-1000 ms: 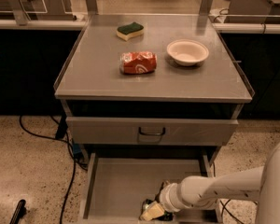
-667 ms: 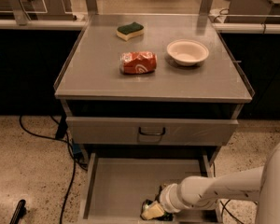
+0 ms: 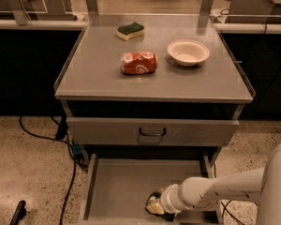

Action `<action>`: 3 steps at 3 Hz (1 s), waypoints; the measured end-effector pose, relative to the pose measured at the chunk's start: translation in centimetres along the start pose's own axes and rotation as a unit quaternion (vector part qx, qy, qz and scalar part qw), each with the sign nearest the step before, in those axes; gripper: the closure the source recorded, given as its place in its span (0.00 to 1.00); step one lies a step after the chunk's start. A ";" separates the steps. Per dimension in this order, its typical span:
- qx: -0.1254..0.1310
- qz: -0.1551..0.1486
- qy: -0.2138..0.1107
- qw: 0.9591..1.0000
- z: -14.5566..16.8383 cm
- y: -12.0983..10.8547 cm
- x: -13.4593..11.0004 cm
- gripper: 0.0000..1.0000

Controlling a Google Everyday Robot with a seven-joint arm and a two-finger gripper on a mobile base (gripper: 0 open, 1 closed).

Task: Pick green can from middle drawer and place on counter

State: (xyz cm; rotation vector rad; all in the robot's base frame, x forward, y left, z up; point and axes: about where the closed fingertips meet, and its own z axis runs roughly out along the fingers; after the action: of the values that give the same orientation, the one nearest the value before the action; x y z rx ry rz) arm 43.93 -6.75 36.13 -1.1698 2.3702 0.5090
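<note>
A speckled floor point(image 3: 23, 172) with dark cables point(image 3: 37, 136) trailing over it lies around a grey metal cabinet, and more benches stand behind. The counter point(image 3: 98, 78) on top carries a green-and-yellow sponge point(image 3: 130, 30) near the back, a crushed red can point(image 3: 138, 63) lying on its side near the middle, and a pale bowl point(image 3: 188, 52) to the right of that can, all three apart from each other. Below the counter is a dark gap, then a closed drawer front point(image 3: 103, 131) with a loop handle point(image 3: 152, 133). Under that, the middle drawer point(image 3: 117, 186) is pulled out, its flat grey floor mostly bare. The white arm point(image 3: 215, 191) reaches in from the lower right, low over the drawer's front right part, and ends in the gripper point(image 3: 165, 212) at the near edge of the tray. The green can point(image 3: 154, 203) sits right at the tip of the gripper, inside the drawer, a dark and pale shape partly hidden by the wrist. Whether the gripper is clamped on the can or only set against it cannot be told, nor whether the can rests on the drawer floor or is raised off it.
</note>
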 end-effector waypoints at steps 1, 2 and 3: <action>0.000 0.000 0.000 1.000 0.0 0.0 0.0 0.89; -0.025 0.007 -0.018 1.000 0.1 0.1 -0.2 1.00; -0.060 -0.003 -0.093 0.994 -0.7 -0.7 -3.5 1.00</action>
State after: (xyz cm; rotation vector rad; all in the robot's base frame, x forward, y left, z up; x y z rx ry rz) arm 46.21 -5.29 38.51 -1.1277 2.2017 0.7353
